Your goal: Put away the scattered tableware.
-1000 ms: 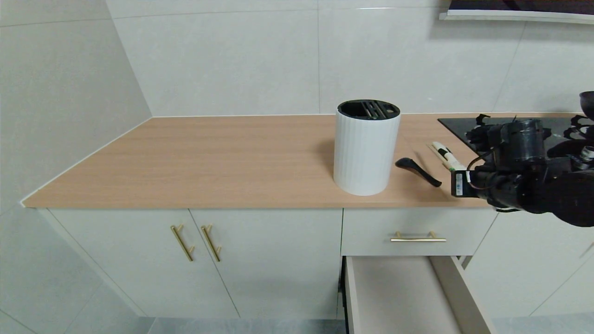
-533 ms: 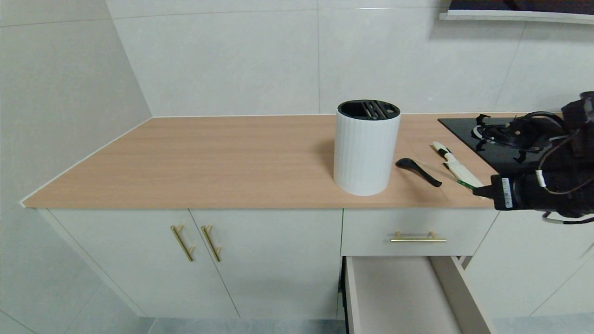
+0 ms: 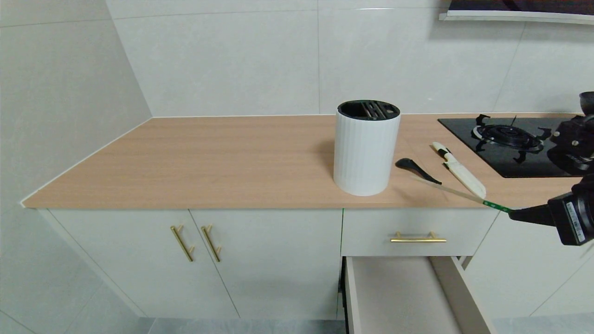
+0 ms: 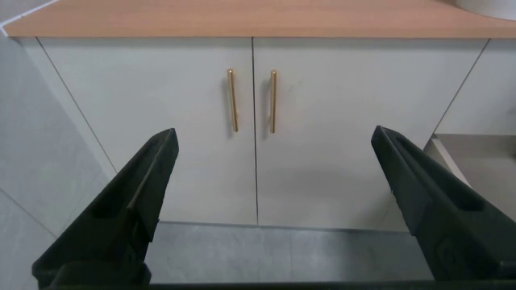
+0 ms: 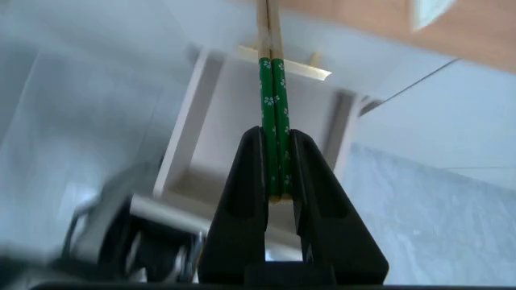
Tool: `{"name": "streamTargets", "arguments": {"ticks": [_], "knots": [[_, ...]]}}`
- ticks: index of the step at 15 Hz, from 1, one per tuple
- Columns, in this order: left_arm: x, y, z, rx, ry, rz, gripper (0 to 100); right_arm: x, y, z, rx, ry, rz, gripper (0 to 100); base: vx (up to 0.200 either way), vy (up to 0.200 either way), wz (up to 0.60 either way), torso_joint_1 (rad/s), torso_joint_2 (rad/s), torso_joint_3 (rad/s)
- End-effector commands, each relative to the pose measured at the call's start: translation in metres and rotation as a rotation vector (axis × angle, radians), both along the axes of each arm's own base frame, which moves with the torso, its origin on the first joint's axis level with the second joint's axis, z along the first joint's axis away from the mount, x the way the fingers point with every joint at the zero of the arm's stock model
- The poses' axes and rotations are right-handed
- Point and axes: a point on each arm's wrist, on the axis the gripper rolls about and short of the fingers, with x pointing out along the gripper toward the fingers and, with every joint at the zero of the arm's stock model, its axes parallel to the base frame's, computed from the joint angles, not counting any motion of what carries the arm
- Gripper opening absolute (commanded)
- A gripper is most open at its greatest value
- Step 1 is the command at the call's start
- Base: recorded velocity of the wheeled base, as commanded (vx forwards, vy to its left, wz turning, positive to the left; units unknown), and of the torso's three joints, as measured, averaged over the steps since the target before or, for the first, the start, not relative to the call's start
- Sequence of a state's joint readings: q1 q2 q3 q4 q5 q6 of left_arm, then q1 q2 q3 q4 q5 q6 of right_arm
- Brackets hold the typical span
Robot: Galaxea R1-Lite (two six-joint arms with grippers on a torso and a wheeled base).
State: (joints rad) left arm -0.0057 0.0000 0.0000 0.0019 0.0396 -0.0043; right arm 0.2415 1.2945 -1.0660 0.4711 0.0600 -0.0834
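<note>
My right gripper (image 3: 516,214) is shut on a pair of pale chopsticks (image 3: 457,194) with green ends, held by that end in the air past the counter's front right edge, tips pointing back over the counter. In the right wrist view the chopsticks (image 5: 272,89) sit clamped in the gripper (image 5: 274,173), above the open drawer (image 5: 226,121). A white knife (image 3: 459,171) and a black spoon (image 3: 416,169) lie on the counter right of the white utensil holder (image 3: 366,153). My left gripper (image 4: 274,137) is open, low in front of the cabinet doors.
The wooden counter (image 3: 209,162) runs to a wall on the left. A black gas hob (image 3: 510,144) sits at the right. Below the closed drawer front (image 3: 417,232), the lower drawer (image 3: 399,297) stands pulled out. Two cabinet doors with brass handles (image 4: 251,101) face the left gripper.
My right arm has drawn back right and up from the counter, lifting the chopsticks away from beside the knife. Knife, spoon and holder have stayed put.
</note>
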Motion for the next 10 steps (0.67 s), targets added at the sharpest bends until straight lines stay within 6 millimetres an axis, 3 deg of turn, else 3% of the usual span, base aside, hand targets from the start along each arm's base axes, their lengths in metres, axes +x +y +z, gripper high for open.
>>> {"name": "streamTargets", "arguments": {"ticks": [1, 10], "knots": [[0.000, 0.000, 0.000, 0.000, 0.001, 0.000, 100, -0.007, -0.001, 0.001, -0.006, 0.011, 0.035, 0, 0.000, 0.000, 0.00, 0.000, 0.00, 0.000], [0.000, 0.000, 0.000, 0.000, 0.000, 0.000, 100, -0.022, 0.026, -0.015, -0.063, 0.144, 0.221, 0, 0.000, 0.000, 0.00, 0.000, 0.00, 0.000]]}}
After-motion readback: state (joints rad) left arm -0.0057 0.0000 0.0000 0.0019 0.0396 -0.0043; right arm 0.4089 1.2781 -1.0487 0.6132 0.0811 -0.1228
